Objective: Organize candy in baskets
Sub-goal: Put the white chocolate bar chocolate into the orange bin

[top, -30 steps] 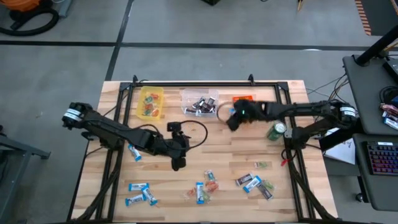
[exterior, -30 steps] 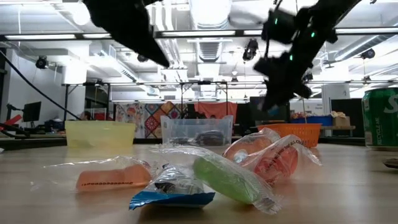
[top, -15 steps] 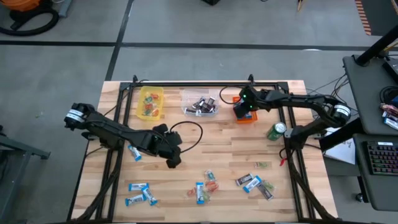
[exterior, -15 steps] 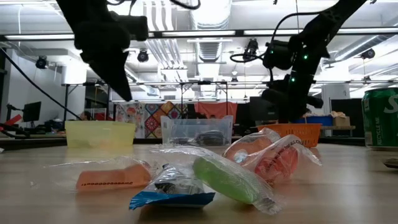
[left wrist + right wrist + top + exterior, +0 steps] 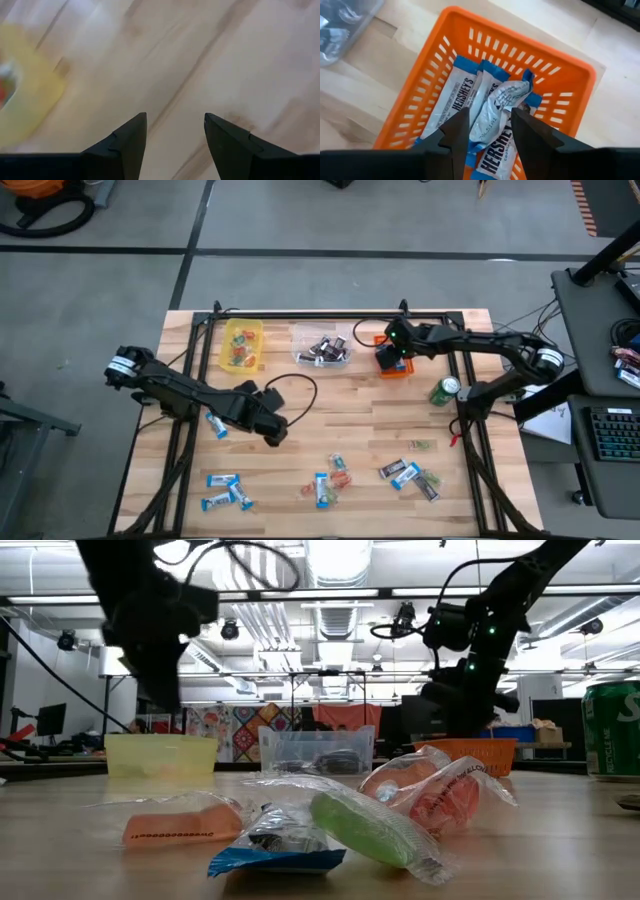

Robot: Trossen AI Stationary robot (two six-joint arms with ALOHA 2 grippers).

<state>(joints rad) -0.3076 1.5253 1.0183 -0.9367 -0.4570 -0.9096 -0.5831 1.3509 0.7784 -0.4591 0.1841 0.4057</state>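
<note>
Two dark fingers of the right gripper (image 5: 490, 131) stand spread above the orange basket (image 5: 427, 70), holding nothing; blue-and-white bars (image 5: 492, 107) lie loose in it just beyond the tips. In the high view this gripper (image 5: 390, 358) sits upper right of centre, over the orange basket (image 5: 394, 370), beside the clear basket (image 5: 321, 346). The left gripper (image 5: 175, 132) is part open and empty over bare table (image 5: 240, 55), left of centre in the high view (image 5: 272, 432). More candy (image 5: 322, 488) lies scattered along the table's lower edge, and a green can (image 5: 444, 391) stands at right.
</note>
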